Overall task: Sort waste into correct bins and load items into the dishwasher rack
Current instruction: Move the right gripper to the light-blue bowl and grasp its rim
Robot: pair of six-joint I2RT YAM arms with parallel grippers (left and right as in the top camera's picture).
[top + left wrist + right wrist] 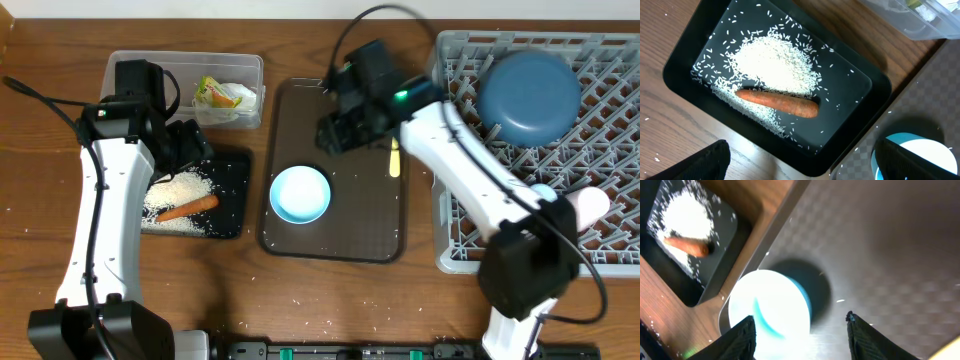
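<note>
The shallow black tray (233, 180) (865, 85) holds a heap of white rice (770, 62) and an orange carrot stick (188, 208) (780, 102). My left gripper (190, 145) (805, 167) hovers open above that tray's back part, holding nothing. A white bowl (300, 193) (770, 312), light blue outside, sits on the brown serving tray (350, 225). My right gripper (335, 132) (800, 317) hangs above the bowl, jaws apart, nothing between them. A yellow spoon (395, 158) lies beside that arm. The dark-blue bowl (528, 95) and two small cups (585, 205) are in the grey rack (460, 235).
The clear tub (130, 70) at the back left holds a green-yellow wrapper (218, 94) and white tissue. Loose rice grains (300, 300) dot the wooden table in front of the brown tray. The right arm's base (525, 270) stands in front of the rack.
</note>
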